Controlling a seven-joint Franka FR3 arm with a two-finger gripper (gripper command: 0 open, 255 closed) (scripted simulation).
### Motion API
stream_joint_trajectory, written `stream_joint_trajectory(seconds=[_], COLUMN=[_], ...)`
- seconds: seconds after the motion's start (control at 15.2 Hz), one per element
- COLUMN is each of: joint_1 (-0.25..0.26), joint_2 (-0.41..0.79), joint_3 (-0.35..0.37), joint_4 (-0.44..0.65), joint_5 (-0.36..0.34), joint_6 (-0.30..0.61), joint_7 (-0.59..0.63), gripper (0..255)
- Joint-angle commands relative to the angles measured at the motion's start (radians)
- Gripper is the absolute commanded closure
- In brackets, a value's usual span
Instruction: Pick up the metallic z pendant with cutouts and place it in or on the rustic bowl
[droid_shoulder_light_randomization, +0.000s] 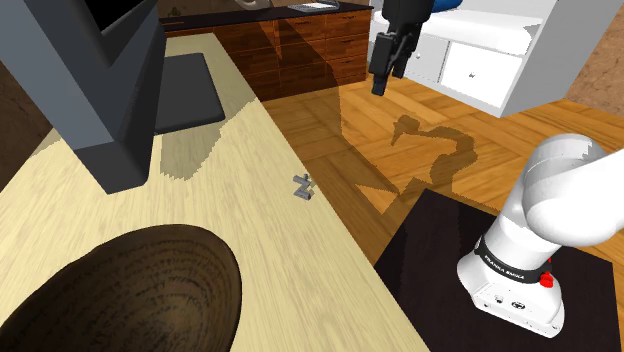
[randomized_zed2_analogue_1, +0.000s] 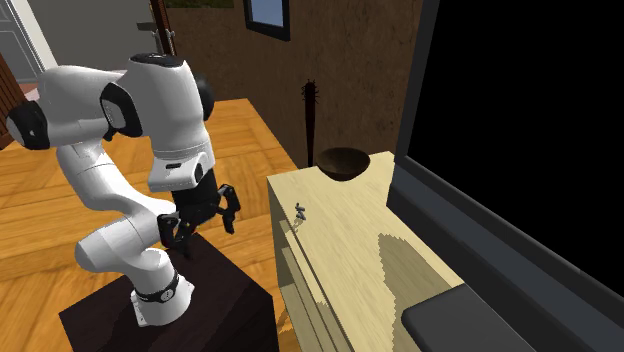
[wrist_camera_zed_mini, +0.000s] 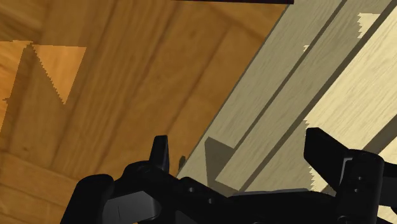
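Item 1: pendant (droid_shoulder_light_randomization: 303, 187), small, grey, lying flat near the pale table's (droid_shoulder_light_randomization: 262, 235) edge, well apart from the dark bowl (droid_shoulder_light_randomization: 130, 290).
Item 2: gripper (droid_shoulder_light_randomization: 388, 78), fingers apart, empty, out over the floor.
Handling: centre above the pendant, descend straight, and close across its narrow width.

Worktop (droid_shoulder_light_randomization: 260, 230): pale wood, long, with shadow patches across it. On it, toward the shoulder view's upper left, stands a large grey angular body (droid_shoulder_light_randomization: 110, 90); a dark grey flat pad (droid_shoulder_light_randomization: 185, 90) lies just beside it. Floor (droid_shoulder_light_randomization: 400, 120): orange-brown wood planks. Beyond the worktop is a dark wood chest of drawers (droid_shoulder_light_randomization: 310, 40), with a white cabinet (droid_shoulder_light_randomization: 480, 60) near it. A dark slender instrument neck (randomized_zed2_analogue_1: 310, 120) is upright against the brown wall (randomized_zed2_analogue_1: 330, 60).
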Motion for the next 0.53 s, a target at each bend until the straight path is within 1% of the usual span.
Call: stream_joint_trajectory(seconds=[0.0, 0.46], joint_1=[0.015, 0.060], joint_2=[0.009, 0.089], joint_3=[0.038, 0.175], joint_4=[-0.001, 0.041], joint_5=[0.032, 0.133], joint_6=[0.006, 0.040], joint_7=[0.044, 0.193], gripper=[0, 0])
